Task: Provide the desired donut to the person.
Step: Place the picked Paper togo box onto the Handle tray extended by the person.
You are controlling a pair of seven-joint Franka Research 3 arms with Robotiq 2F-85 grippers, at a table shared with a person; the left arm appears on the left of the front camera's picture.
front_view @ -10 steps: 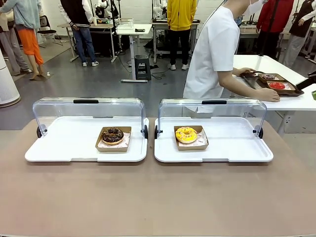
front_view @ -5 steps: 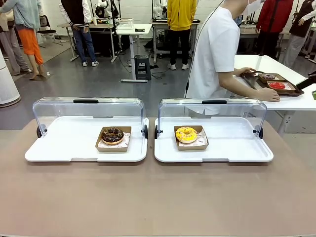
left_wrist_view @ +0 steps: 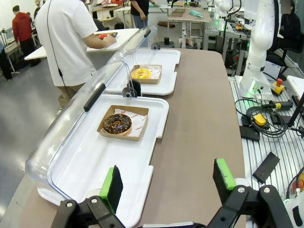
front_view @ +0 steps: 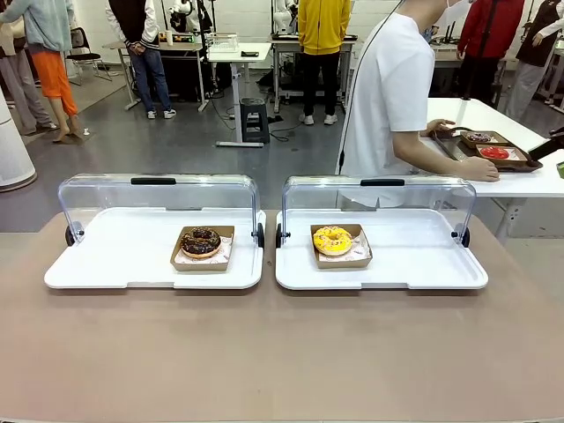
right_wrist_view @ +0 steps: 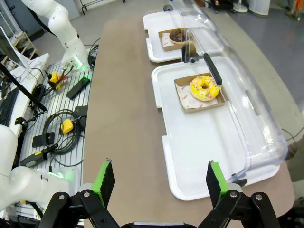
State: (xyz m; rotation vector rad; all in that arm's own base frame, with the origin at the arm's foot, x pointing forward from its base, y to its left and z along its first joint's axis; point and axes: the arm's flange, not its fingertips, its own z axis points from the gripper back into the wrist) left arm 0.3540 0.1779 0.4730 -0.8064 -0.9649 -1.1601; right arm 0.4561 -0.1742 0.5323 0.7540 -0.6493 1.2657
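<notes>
On the brown table [front_view: 282, 361] sit 2 white trays side by side, each with its clear lid flipped up and back. Left tray [front_view: 115, 251] has the chocolate donut [front_view: 201, 241] in a little cardboard box, right tray [front_view: 423, 251] has the yellow donut [front_view: 332, 239] in its own box, both sitting toward the inner ends of their trays. Neither donut nor tray has budged compared with a second ago. What did change is the person [front_view: 392, 88] in the white shirt: they've shifted a bit to the right behind the far edge, torso now more upright, and both hands are at a dark tray [front_view: 493, 152] on the white side table. From the left wrist view, the left gripper [left_wrist_view: 167, 179] hangs over the near end of the chocolate donut's tray with its green-padded fingers spread wide, nothing between them. Right gripper [right_wrist_view: 159, 180] looks the same from its own camera, fingers wide apart and empty, above the table edge next to the yellow donut's tray.
</notes>
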